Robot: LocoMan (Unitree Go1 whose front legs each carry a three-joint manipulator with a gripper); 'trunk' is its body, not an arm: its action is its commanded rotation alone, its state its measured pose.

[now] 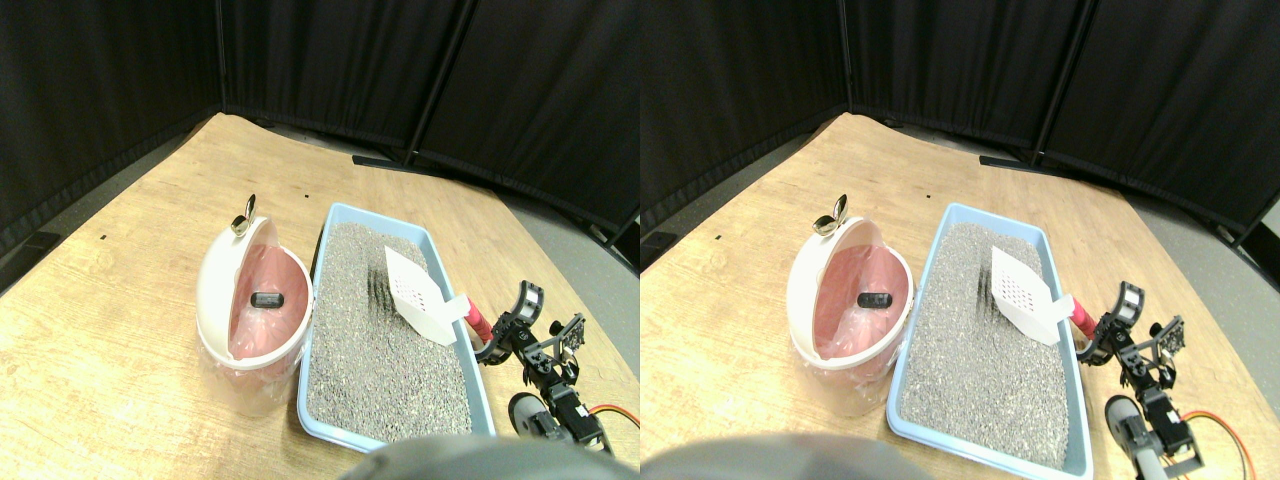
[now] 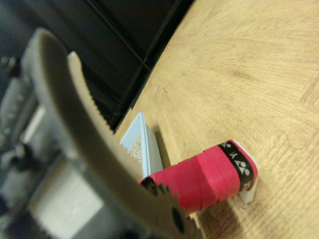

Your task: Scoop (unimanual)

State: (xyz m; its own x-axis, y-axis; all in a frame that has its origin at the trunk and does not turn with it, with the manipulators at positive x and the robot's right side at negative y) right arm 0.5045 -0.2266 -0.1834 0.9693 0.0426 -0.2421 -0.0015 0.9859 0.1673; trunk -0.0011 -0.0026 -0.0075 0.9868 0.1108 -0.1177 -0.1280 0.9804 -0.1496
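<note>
Sitting on the wooden tabletop (image 1: 120, 330), farthest to the left of the blue litter tray (image 1: 318, 250), is a white bin (image 1: 215, 300) with a pink liner; it touches or nearly touches the tray's left wall. A small dark lump (image 1: 268, 299) lies inside the bin, and a metal clip (image 1: 243, 218) stands on the bin's far rim. The tray itself is filled with grey litter (image 1: 370, 350), marked by a few dark raked lines in its far half. Above the litter toward the tray's right side, a white slotted scoop (image 1: 420, 295) tilts with its blade toward the far end, and its red-wrapped handle (image 1: 478, 322) crosses the tray's right rim. Just right of the tray, the right claw (image 1: 505, 335) meets that handle; in the wrist view a toothed jaw lies against the red wrap (image 2: 204, 181), whose end carries a black band, but whether the claw is clamped on it or loose cannot be told. An orange cable (image 1: 615, 412) curls right of the arm.
</note>
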